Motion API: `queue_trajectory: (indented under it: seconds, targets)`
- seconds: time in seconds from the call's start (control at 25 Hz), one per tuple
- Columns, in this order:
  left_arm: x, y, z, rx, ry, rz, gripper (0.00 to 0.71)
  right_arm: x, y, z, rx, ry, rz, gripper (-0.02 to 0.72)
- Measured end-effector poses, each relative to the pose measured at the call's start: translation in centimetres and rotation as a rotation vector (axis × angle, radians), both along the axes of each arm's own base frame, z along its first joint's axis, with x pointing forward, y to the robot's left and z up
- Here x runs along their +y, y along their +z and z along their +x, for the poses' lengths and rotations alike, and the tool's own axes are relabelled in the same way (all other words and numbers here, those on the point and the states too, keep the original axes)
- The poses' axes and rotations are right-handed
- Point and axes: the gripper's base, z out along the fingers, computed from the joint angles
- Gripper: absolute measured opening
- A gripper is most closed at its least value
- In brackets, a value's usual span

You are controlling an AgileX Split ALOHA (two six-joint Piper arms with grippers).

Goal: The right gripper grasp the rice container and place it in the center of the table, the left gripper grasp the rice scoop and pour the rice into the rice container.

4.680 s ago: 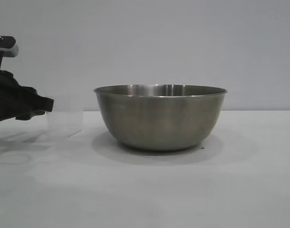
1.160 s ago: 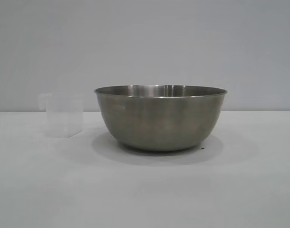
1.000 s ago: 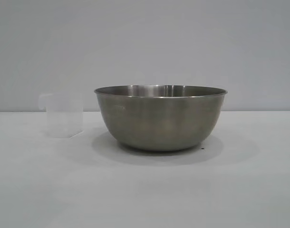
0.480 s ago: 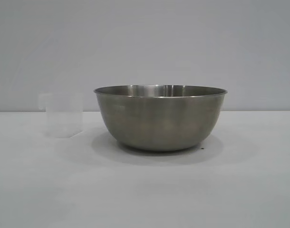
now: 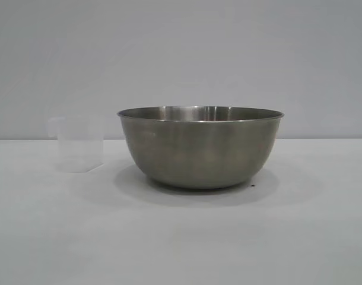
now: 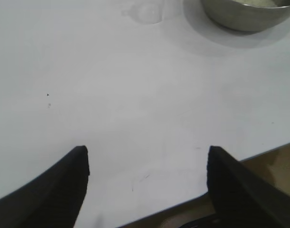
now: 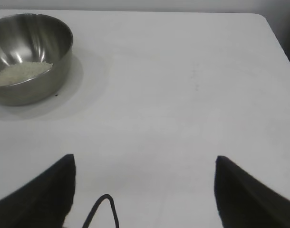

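Note:
The rice container, a big steel bowl, stands mid-table; it also shows as the rice container and the rice container in the wrist views. White rice lies in its bottom. The rice scoop, a clear plastic cup, stands upright on the table to the bowl's left, faint as the rice scoop in the left wrist view. My left gripper hangs open over bare table near an edge, far from the cup. My right gripper is open over the table, away from the bowl. Neither arm shows in the exterior view.
The table's edge runs close under the left gripper, with a brown floor beyond it. A rounded table corner lies far from the right gripper. A thin black cable loops between the right fingers. A tiny dark speck sits by the bowl's base.
The left gripper, beside the cup several seconds ago, has left the exterior view. Over the last second nothing has moved.

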Motion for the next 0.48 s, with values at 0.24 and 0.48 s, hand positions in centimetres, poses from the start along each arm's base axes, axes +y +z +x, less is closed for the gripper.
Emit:
queue_trajectory:
  seconds: [0.24, 0.48]
  targets:
    - [0.07, 0.00, -0.03, -0.006, 0.121, -0.001, 0.461, 0.00, 0.00, 0.00, 0.000, 0.000, 0.000, 0.549]
    - [0.12, 0.01, -0.12, -0.016, 0.264, -0.001, 0.461, 0.00, 0.00, 0.00, 0.000, 0.000, 0.000, 0.549]
